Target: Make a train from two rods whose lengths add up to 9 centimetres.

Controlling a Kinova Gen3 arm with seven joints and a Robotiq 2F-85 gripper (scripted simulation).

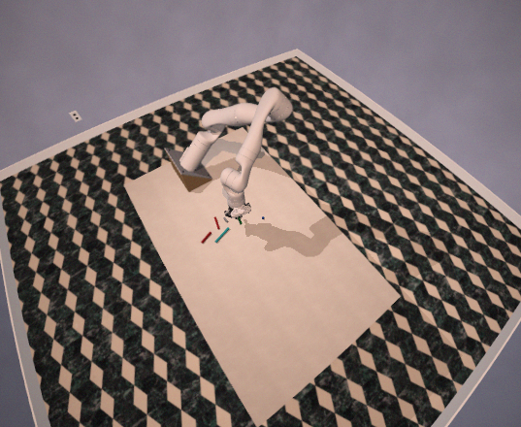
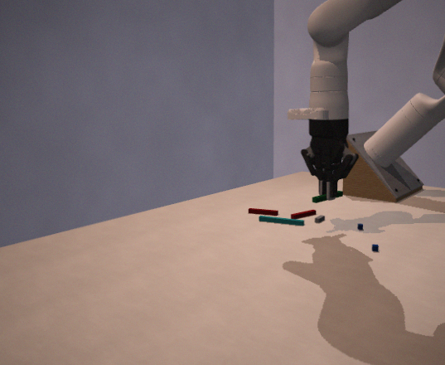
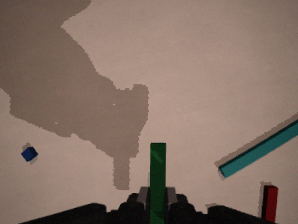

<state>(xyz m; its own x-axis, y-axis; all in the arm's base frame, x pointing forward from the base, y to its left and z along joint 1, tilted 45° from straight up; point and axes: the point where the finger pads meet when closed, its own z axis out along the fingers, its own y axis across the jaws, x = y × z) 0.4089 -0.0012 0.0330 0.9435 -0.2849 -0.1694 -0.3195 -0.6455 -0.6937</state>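
Observation:
My gripper [image 2: 328,192] is shut on the green rod [image 2: 325,197] and holds it near its middle, level, low over the table. In the wrist view the green rod [image 3: 158,180] runs straight out from between the fingers. It also shows under the gripper [image 1: 237,213] in the top view as a short green tip [image 1: 240,221]. One blue cube [image 2: 360,226] lies to the right of the gripper, and a second blue cube [image 2: 375,247] lies nearer the camera. One blue cube [image 3: 29,153] shows at the left of the wrist view.
Two red rods [image 2: 263,211] [image 2: 303,214], a turquoise rod [image 2: 281,221] and a short grey rod [image 2: 319,218] lie to the left of the gripper. The arm's wedge base [image 2: 379,174] stands behind it. The turquoise rod [image 3: 260,150] and a red rod [image 3: 270,201] show at the right of the wrist view.

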